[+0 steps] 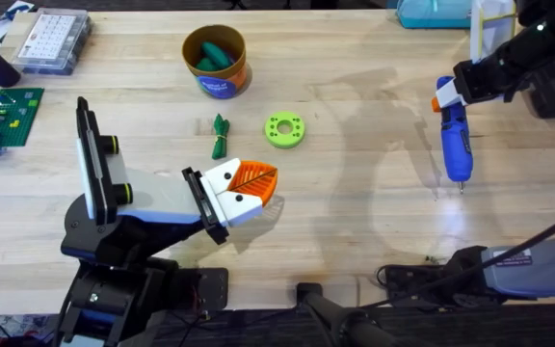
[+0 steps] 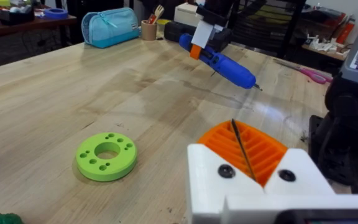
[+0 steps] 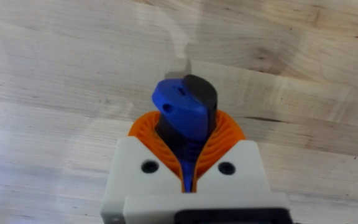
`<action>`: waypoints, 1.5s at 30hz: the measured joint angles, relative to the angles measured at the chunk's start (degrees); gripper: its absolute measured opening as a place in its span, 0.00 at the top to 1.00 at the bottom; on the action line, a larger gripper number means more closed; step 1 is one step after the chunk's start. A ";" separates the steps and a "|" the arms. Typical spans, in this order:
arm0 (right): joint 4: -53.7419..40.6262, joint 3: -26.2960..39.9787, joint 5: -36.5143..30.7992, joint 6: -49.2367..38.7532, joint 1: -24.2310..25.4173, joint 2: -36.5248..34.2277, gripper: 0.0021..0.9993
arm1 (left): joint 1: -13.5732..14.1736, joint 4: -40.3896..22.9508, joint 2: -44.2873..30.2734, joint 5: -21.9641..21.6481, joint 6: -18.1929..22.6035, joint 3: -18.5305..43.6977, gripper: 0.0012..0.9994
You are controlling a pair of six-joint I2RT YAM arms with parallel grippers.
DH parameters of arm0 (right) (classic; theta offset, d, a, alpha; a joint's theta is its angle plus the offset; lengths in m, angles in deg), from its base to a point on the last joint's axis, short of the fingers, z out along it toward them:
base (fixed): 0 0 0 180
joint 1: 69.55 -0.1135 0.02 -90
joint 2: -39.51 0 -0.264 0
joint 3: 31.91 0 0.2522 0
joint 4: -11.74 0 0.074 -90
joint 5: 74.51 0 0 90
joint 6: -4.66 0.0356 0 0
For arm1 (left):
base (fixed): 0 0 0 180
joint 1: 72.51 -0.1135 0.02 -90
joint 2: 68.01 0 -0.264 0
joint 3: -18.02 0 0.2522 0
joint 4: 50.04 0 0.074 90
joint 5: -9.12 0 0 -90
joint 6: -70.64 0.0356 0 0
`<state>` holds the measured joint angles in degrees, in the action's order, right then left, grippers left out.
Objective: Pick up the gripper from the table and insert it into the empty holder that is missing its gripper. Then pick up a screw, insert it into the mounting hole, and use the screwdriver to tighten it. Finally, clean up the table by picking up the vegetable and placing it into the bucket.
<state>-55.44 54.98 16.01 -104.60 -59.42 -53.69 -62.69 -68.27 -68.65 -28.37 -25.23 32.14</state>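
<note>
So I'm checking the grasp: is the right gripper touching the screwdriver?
Touching. The right wrist view shows the right gripper with its orange pads clamped around the blue screwdriver.

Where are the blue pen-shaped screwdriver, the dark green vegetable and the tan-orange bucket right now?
Blue pen-shaped screwdriver (image 1: 454, 143): overhead view, middle of its blue barrel.
Slender dark green vegetable (image 1: 221, 136): overhead view, its knotted middle.
Round tan-orange bucket (image 1: 237, 60): overhead view, its right-hand rim.
</note>
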 joint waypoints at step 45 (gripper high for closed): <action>-6.90 11.07 21.85 1.75 0.00 32.63 0.95 | 0.00 -0.07 0.01 0.02 -0.04 0.00 0.99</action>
<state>-62.34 66.05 37.86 -102.86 -59.42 -21.05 -62.69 -68.34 -68.64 -28.35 -25.27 32.14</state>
